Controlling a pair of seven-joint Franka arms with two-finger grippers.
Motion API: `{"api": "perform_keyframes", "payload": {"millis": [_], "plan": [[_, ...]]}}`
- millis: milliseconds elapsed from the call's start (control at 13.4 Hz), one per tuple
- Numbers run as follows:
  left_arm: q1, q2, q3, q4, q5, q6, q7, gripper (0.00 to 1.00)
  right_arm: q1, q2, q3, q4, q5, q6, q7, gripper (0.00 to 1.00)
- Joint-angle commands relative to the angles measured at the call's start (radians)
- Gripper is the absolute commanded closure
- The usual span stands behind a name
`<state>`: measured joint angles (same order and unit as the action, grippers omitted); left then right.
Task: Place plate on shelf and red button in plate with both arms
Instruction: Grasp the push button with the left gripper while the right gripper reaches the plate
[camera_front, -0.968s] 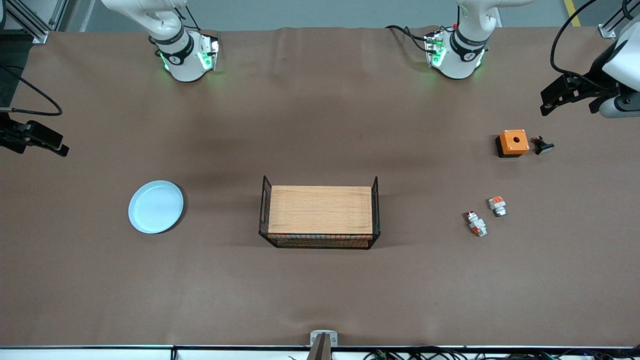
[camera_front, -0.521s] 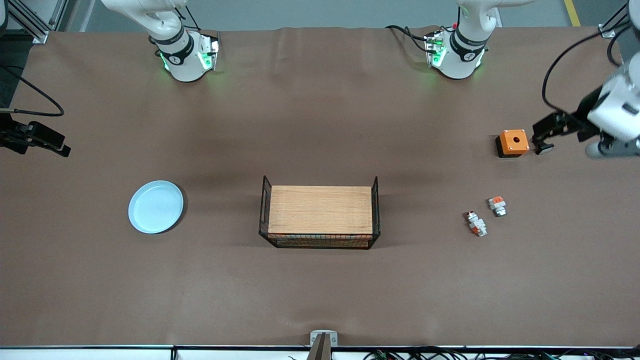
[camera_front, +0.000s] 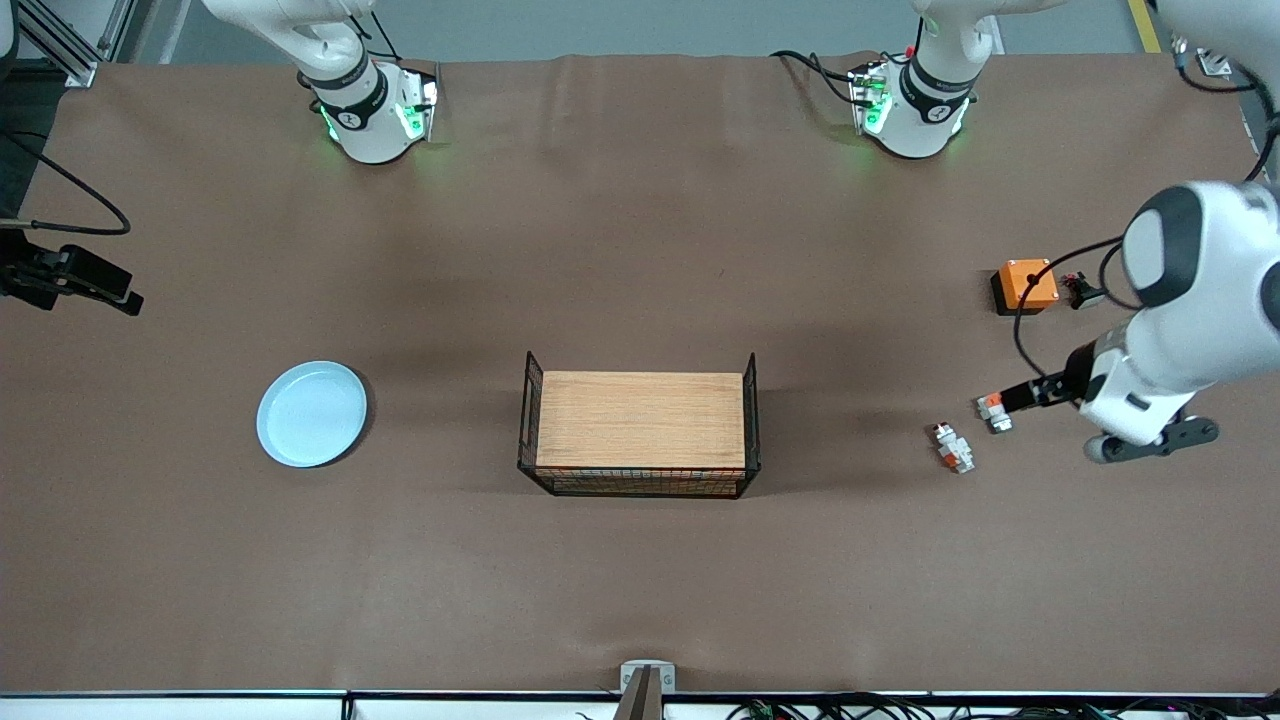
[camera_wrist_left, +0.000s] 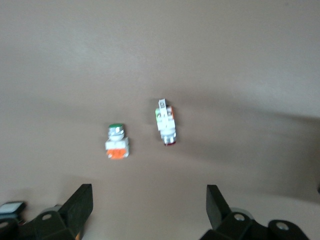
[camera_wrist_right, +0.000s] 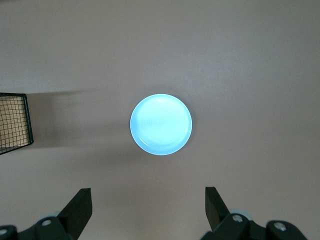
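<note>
The pale blue plate (camera_front: 312, 413) lies flat on the table toward the right arm's end; it also shows in the right wrist view (camera_wrist_right: 161, 124). The red button (camera_front: 953, 447), a small elongated white part, lies toward the left arm's end and shows in the left wrist view (camera_wrist_left: 166, 122). My left gripper (camera_front: 1032, 393) is open and empty, over the table just beside the stubby part and short of the red button; its own view shows it open (camera_wrist_left: 148, 192). My right gripper (camera_front: 95, 283) is open and empty at the table's edge, apart from the plate; its own view shows it open (camera_wrist_right: 148, 195).
A stubby white-and-orange part (camera_front: 994, 411) lies beside the red button, also in the left wrist view (camera_wrist_left: 117, 143). An orange square box (camera_front: 1026, 285) and a small dark part (camera_front: 1085, 291) lie farther from the front camera. A wire basket (camera_front: 752, 420) holding a wooden board stands mid-table.
My left arm has swung from beside the orange box toward the front camera and now hangs over the two small white parts. The right gripper has hardly moved.
</note>
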<state>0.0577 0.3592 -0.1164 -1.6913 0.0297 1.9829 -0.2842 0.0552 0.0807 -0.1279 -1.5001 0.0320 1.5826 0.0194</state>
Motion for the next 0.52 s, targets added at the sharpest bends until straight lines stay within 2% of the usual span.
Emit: {"api": "perform_keyframes", "payload": {"millis": [0, 298, 447], "plan": [[0.004, 0.082, -0.005, 0.010, 0.007, 0.062, -0.038, 0.00, 0.014, 0.066, -0.010, 0.029, -0.018, -0.013, 0.004, 0.00], [-0.003, 0.202, -0.003, 0.012, 0.019, 0.200, -0.147, 0.00, 0.031, 0.178, -0.009, 0.029, -0.067, -0.016, 0.005, 0.00], [0.004, 0.249, -0.003, 0.013, 0.018, 0.264, -0.165, 0.00, 0.020, 0.197, -0.009, -0.005, -0.067, -0.048, 0.025, 0.00]]}}
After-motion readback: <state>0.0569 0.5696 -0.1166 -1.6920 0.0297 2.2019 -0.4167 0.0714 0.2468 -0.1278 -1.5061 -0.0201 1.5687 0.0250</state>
